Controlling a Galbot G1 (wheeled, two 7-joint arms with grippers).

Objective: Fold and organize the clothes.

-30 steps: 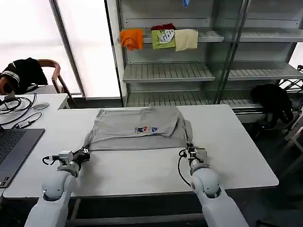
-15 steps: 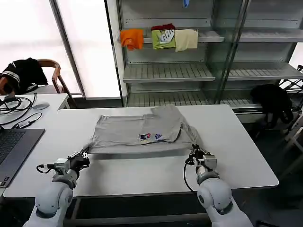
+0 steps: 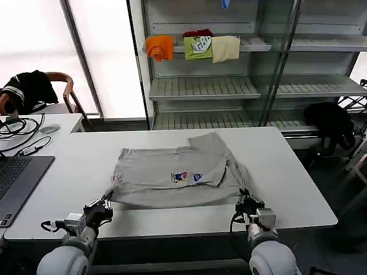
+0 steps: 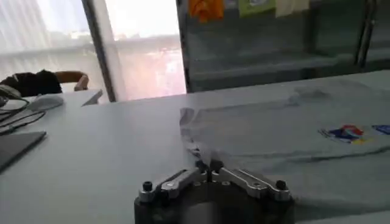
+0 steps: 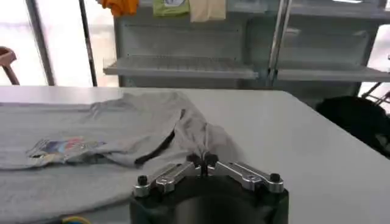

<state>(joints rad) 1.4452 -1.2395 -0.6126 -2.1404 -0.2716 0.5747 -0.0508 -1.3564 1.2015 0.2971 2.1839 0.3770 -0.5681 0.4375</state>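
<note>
Shirt (image 3: 175, 175) lies partly folded on the bench (image 3: 287, 183), stretched between the left hand (image 3: 98, 209) and right hand (image 3: 250, 205), each clenched on a near corner; further folds remain.

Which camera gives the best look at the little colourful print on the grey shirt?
The head view: the print shows from above, in the middle of the grey shirt. The left wrist view catches it near the edge at a low angle; the right wrist view shows it flattened.
</note>
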